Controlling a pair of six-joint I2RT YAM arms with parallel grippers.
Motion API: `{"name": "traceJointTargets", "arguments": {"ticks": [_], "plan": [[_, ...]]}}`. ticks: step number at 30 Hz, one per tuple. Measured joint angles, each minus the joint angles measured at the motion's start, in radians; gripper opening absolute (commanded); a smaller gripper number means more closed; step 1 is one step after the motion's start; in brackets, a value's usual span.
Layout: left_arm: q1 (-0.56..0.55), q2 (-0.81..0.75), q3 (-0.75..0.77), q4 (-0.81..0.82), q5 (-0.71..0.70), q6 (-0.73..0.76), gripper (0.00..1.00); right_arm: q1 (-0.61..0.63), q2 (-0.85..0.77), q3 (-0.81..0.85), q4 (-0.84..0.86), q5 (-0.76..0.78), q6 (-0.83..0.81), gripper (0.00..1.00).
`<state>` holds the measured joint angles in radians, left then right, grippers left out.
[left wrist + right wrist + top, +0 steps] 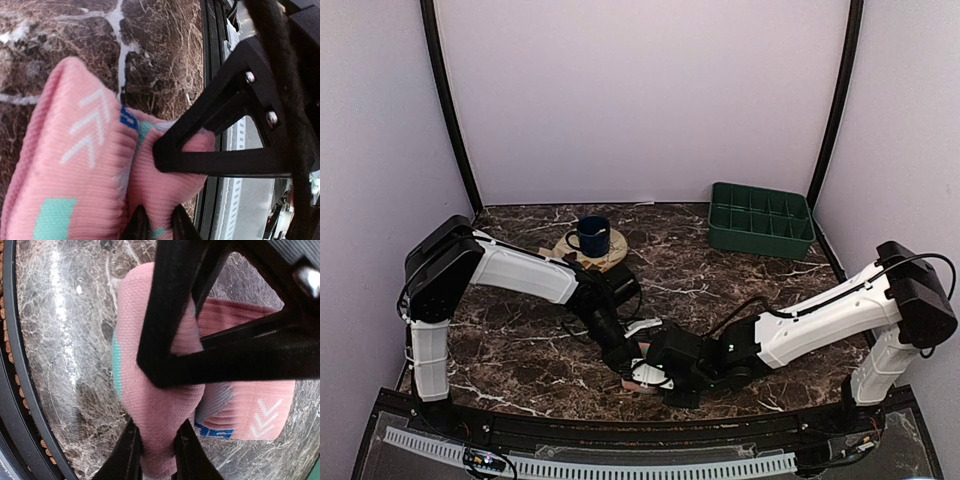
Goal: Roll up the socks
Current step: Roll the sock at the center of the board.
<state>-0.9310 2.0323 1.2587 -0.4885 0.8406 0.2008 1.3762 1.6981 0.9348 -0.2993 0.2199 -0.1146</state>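
One of the socks, a pink sock [75, 150] with white chevrons, mint patches and a blue mark, lies bunched on the marble close to the table's near edge [640, 379]. My left gripper [157, 227] is shut on a fold of it. My right gripper [157, 455] is shut on another pink fold [160, 405]. The two grippers meet tip to tip over the sock, the left gripper [632, 356] from the left and the right gripper [660, 370] from the right. The right gripper's black finger [225, 161] crosses the left wrist view. No other sock shows.
A blue mug [590, 235] stands on a round tan coaster [612, 256] at the back left. A green compartment tray [762, 218] sits at the back right. The black rail of the table's near edge [212, 100] runs just beside the sock.
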Motion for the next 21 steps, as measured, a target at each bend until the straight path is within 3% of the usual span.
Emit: {"name": "traceJointTargets", "arguments": {"ticks": [8, 21], "plan": [[0.046, -0.091, -0.122, 0.127, -0.013, -0.087, 0.32, -0.042, 0.0, 0.0, 0.032, -0.072, 0.023, 0.03], [0.126, -0.268, -0.325, 0.313, -0.021, -0.224, 0.38, -0.121, -0.013, -0.032, 0.088, -0.214, 0.08, 0.02]]}}
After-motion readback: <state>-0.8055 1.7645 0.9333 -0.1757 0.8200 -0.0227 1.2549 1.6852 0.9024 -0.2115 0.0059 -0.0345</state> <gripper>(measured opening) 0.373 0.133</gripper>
